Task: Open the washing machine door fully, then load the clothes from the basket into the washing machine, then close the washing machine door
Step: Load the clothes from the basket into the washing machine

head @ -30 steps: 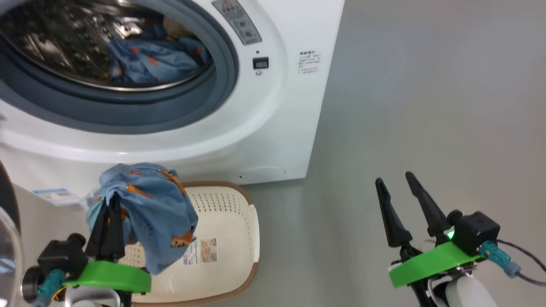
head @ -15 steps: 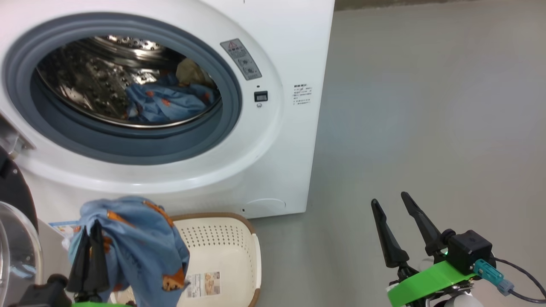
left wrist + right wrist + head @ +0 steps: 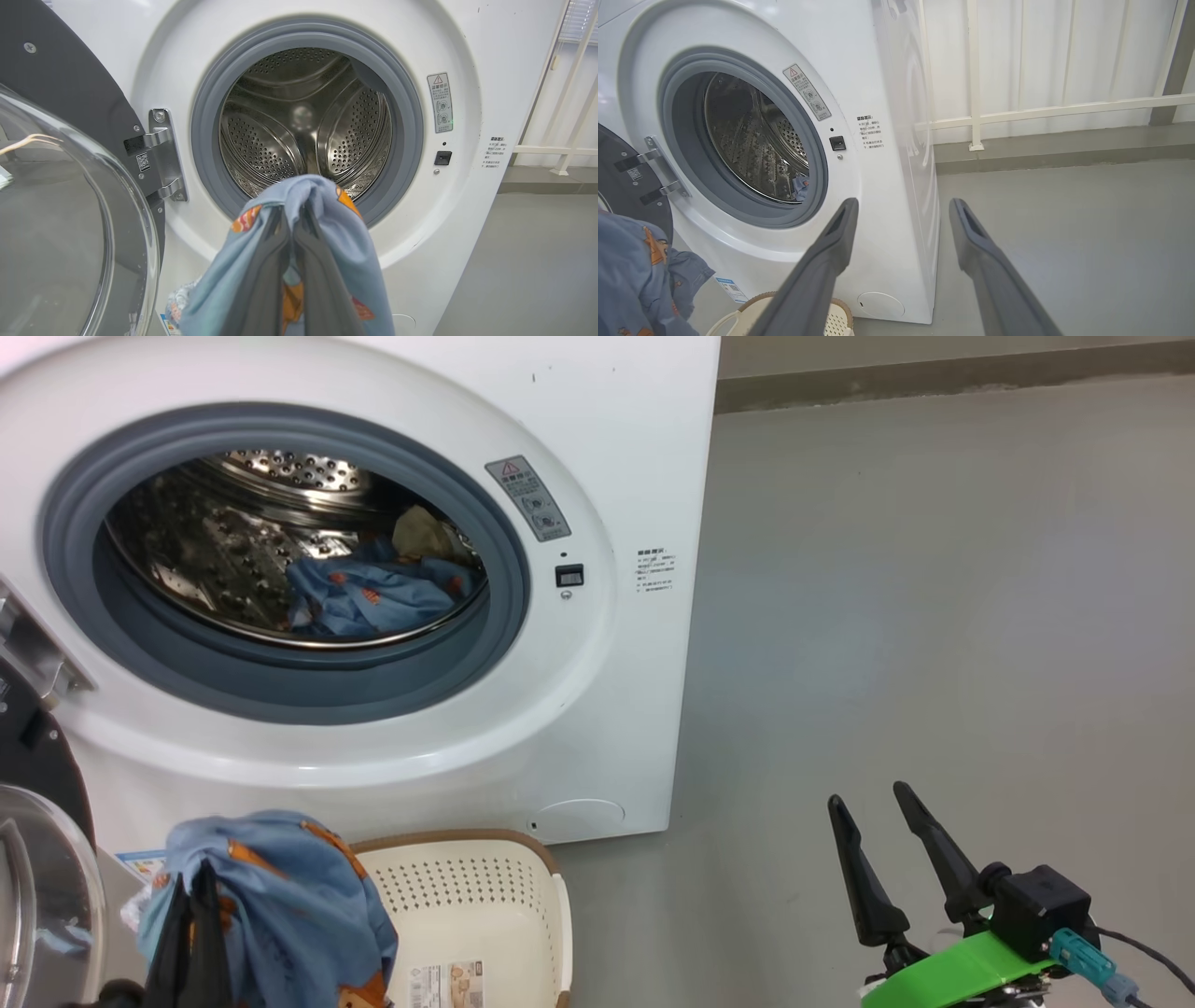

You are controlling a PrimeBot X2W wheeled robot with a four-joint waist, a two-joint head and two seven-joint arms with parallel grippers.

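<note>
**Garment held clear of the basket as the drum comes into full view**

Over the last second the head view has been raised. The opening of the washing machine (image 3: 635, 448), cut off at the top before, is now seen whole. The basket and both grippers have slid down the picture by about the same amount, which is read as camera motion, though the grippers have travelled too.

The left gripper (image 3: 293, 224) is clamped shut on a light blue garment (image 3: 289, 896) with orange prints. The garment is draped over the gripper's fingers and hangs above the left end of the basket (image 3: 467, 887). The basket stands on the floor just in front of the machine. Only its paper label (image 3: 448, 985) is seen on the visible part of its bottom, so this garment is judged to be the last piece to load. More blue clothes (image 3: 373, 597) already lie in the drum (image 3: 215, 541).

The door (image 3: 70, 93) is swung wide to the left, with its hinge (image 3: 161, 154) and glass bowl close beside the loaded gripper. These and the lower lip of the grey gasket (image 3: 308, 695) are where the fabric could be snagged on the way in. The right gripper (image 3: 868, 795) is held well apart over bare floor (image 3: 934, 569), its jaws spread and empty.
</note>
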